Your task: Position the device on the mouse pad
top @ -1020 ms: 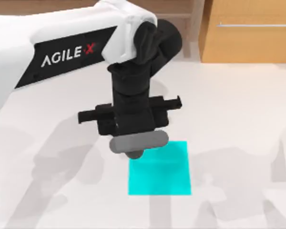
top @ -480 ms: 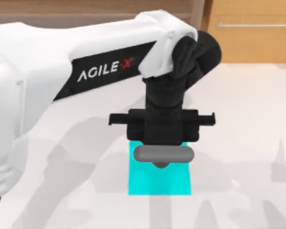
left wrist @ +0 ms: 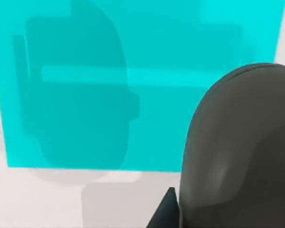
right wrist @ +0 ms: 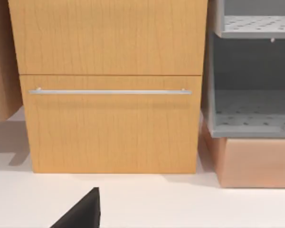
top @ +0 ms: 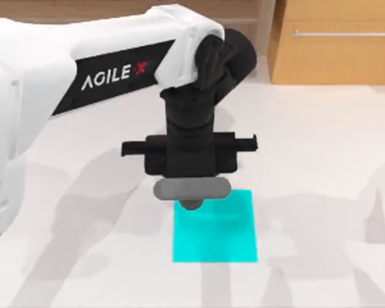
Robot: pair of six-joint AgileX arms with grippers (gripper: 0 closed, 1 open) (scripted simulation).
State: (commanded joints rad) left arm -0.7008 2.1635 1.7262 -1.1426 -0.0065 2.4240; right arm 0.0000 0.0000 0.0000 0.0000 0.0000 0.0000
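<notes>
Jaws of the left gripper (top: 190, 200) are pinched on the device (left wrist: 240, 147), held above the mouse pad's (top: 221, 231) far edge.

The device is carried clear of the counter (top: 321, 167), apparently so it can be lowered flat onto the cyan mat rather than dragged; a shadow is cast on the pad beneath. The right arm is parked facing a wooden cabinet (right wrist: 109, 85).

Light is bright and even, without glare. Soft grey arm shadows spread across the counter (top: 321, 160). A sharper gripper-shaped shadow darkens the pad (left wrist: 180, 118).
</notes>
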